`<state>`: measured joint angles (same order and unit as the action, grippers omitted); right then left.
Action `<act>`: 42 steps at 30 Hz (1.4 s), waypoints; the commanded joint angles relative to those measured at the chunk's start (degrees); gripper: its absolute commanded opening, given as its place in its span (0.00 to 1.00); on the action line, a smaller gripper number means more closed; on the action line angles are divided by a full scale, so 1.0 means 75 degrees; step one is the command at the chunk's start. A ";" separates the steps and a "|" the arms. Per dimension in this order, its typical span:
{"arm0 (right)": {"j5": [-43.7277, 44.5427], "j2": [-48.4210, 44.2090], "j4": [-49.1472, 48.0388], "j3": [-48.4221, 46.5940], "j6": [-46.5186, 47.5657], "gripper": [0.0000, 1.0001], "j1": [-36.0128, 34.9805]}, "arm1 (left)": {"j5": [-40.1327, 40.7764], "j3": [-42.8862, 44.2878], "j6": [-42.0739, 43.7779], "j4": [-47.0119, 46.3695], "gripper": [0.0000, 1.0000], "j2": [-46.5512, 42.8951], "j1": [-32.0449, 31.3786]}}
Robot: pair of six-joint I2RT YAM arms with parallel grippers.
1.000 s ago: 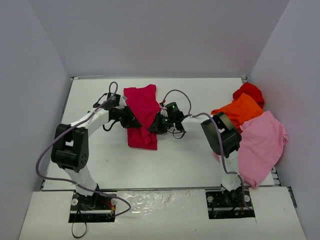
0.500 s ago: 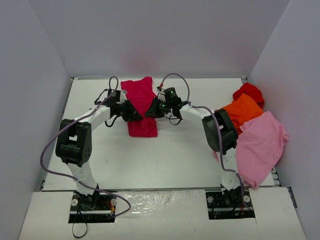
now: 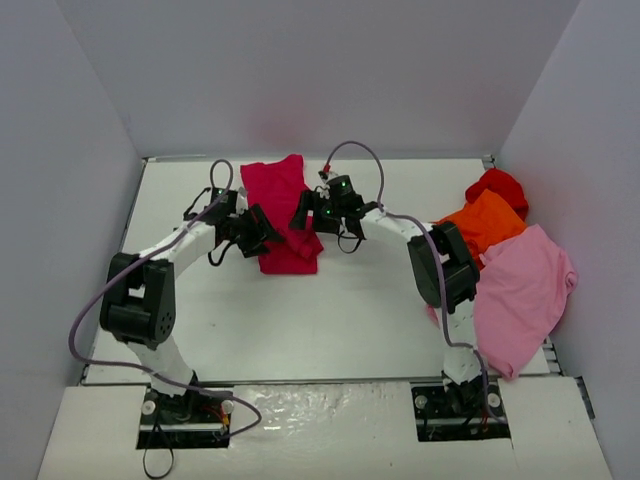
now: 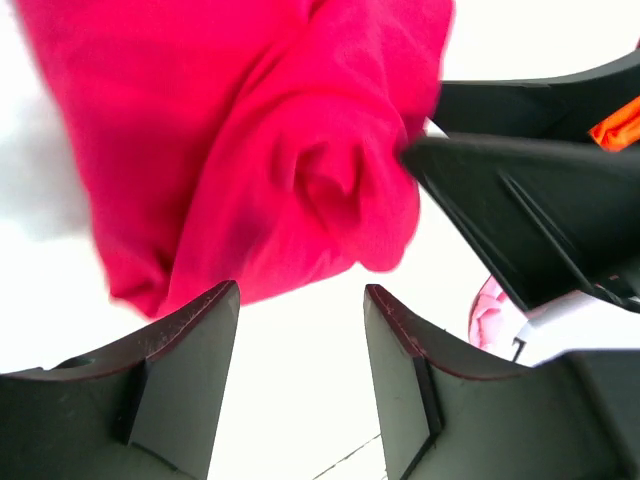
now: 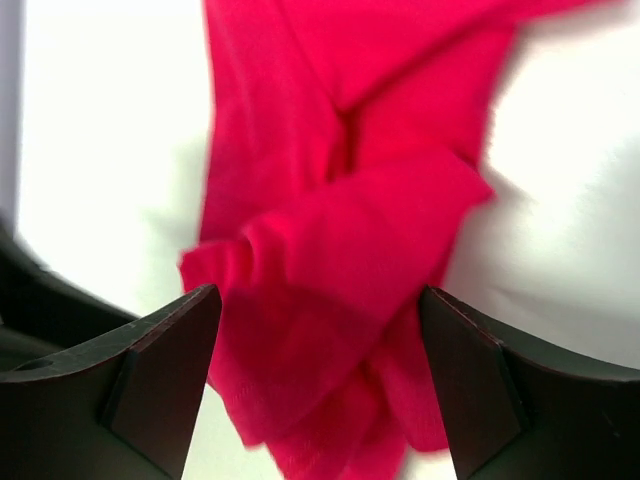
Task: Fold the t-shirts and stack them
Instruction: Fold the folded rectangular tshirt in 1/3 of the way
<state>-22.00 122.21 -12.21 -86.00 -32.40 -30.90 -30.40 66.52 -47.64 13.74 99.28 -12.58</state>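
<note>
Top view: a crimson-magenta soft cloth t-shirt point(image 3: 284, 200), folded into a narrow strip, lies on the white table point(image 3: 330, 310) at far centre. The left gripper point(image 3: 268, 236) is at the strip's left edge and the right gripper point(image 3: 300, 218) at its right edge. Wrist views: both claws stand with jaws apart and grip nothing; the bunched crimson cloth lies just beyond the left fingers and spreads under the wider right pair. A large light pink shirt point(image 3: 520, 290), an orange shirt point(image 3: 485, 218) and a red shirt point(image 3: 498, 183) overlap at the table's right edge, well apart from the crimson one
</note>
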 commanded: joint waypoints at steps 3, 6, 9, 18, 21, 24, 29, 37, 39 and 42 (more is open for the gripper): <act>0.1498 -0.2210 0.0464 0.1638 0.0726 0.62 -0.0084 | 0.0222 -0.0310 0.0558 0.0497 0.49 -0.1847 -0.0002; 0.2215 -0.2888 0.0469 0.2278 0.0840 0.61 -0.0017 | 0.0161 -0.0855 0.0528 0.0582 0.49 -0.2585 -0.0022; 0.2172 -0.3158 0.0676 0.2326 0.0874 0.54 0.0024 | 0.0023 -0.1283 0.0499 0.0657 0.46 -0.2924 -0.0010; 0.1981 -0.2709 0.0790 0.2606 0.0835 0.00 -0.0029 | -0.0140 -0.2110 0.0143 0.0951 0.20 -0.4209 -0.0010; 0.1953 -0.2417 0.0648 0.2619 0.0832 0.00 -0.0029 | -0.0140 -0.2154 0.0164 0.1310 0.10 -0.4585 -0.0022; 0.1944 -0.2153 0.0557 0.2568 0.0828 0.00 -0.0029 | -0.0061 -0.2194 0.0273 0.1688 0.07 -0.4953 -0.0006; 0.1742 -0.1760 0.0361 0.2485 0.0739 0.00 -0.0035 | -0.0084 -0.2423 0.0278 0.1889 0.06 -0.5250 0.0001; 0.1438 -0.1452 -0.0019 0.2635 0.0572 0.00 -0.0128 | -0.0084 -0.2759 0.0225 0.1840 0.05 -0.5400 0.0001; 0.1397 -0.1269 -0.0095 0.2571 0.0558 0.00 -0.0183 | -0.0095 -0.2788 0.0233 0.1789 0.05 -0.5397 0.0001; 0.1317 -0.1006 -0.0170 0.2345 0.0529 0.00 -0.0262 | -0.0096 -0.2856 0.0211 0.1749 0.05 -0.5386 0.0001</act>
<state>-10.81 112.45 -10.64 -66.13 -27.91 -31.70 -30.39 43.56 -45.87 28.50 59.89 -12.58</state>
